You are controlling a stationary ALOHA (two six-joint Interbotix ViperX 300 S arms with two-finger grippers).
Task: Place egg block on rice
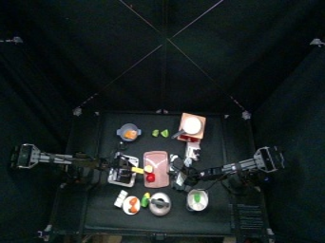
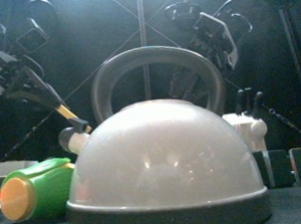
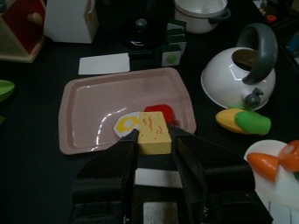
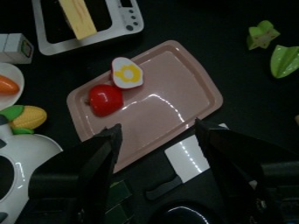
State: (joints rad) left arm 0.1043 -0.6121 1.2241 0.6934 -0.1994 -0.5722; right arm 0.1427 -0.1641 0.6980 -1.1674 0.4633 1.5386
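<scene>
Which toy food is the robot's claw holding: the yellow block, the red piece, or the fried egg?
The yellow block. It sits pinched in the left gripper, above the pink tray. The red piece and fried egg lie loose on the tray.

Your black worktop (image 3: 70, 171) is carrying a pink tray (image 3: 96, 109), a white kettle (image 3: 239, 74) and a toy cleaver (image 3: 104, 63).

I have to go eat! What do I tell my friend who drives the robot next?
Left tool: shut on the egg block, at the edge of the pink tray.
Right tool: open and empty, above the pink tray.
Rice: I can't make out for sure where it lies.
Done: egg block gripped.
Left: carry it to the rice, set it on top, let go.
</scene>
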